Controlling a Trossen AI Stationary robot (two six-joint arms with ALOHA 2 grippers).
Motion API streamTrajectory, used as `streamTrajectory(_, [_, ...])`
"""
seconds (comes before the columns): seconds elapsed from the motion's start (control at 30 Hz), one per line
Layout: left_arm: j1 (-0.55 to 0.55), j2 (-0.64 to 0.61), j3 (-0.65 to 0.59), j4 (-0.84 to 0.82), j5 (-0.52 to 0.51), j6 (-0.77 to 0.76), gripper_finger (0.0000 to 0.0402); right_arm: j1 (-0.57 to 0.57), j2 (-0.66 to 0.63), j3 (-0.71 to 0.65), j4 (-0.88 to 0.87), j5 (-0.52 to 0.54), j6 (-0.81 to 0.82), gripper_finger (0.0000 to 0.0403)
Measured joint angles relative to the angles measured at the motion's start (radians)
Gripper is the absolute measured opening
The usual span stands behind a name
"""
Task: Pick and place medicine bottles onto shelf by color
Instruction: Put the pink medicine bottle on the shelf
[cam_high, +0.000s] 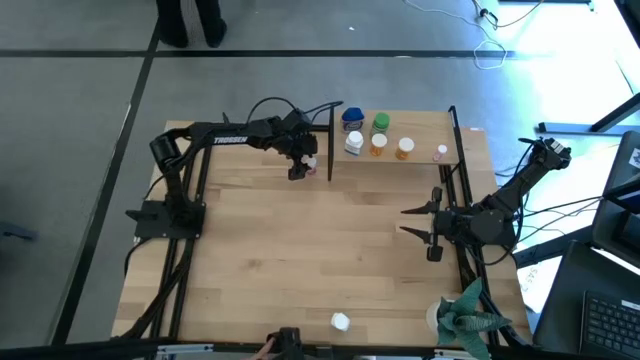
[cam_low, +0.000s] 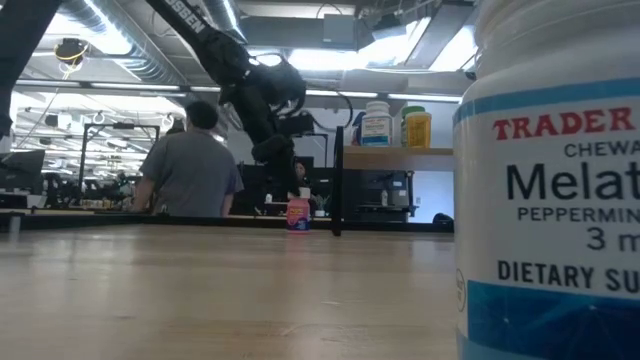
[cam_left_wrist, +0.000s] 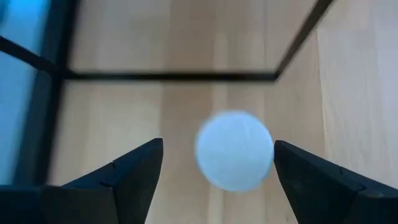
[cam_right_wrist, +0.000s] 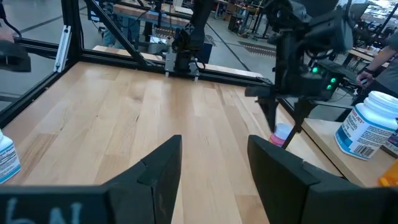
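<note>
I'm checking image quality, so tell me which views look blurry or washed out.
Low view: the big white bottle up close is soft and cropped. Left wrist view: the white cap between the left claw fingers is blurred. High view: bluish glare at the right edge.

The light wood table (cam_high: 300, 260) carries a small wooden shelf (cam_high: 420, 160) at its far edge, a pink bottle (cam_high: 312, 163) beside it, and a white bottle (cam_high: 340, 321) near the front edge.

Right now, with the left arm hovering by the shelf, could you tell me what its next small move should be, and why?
Probably straight down. The left end effector stands open above the pink bottle, whose white cap shows between the fingers. The bottle stands on the table beside the shelf, ungripped, so lowering before closing seems right.
</note>
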Motion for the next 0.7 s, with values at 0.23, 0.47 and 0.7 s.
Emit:
streamTrajectory(0.23, [0.000, 0.037, 0.000, 0.005, 0.001, -0.021, 0.0299, 0.000, 0.000, 0.000, 0.000, 0.000, 0.000, 0.0186])
streamTrajectory(0.47, [0.000, 0.037, 0.000, 0.004, -0.016, -0.101, 0.0299, 0.000, 0.000, 0.000, 0.000, 0.000, 0.000, 0.0186])
streamTrajectory(0.7, [-0.003, 0.037, 0.000, 0.013, -0.020, -0.043, 0.0298, 0.000, 0.000, 0.000, 0.000, 0.000, 0.000, 0.0186])
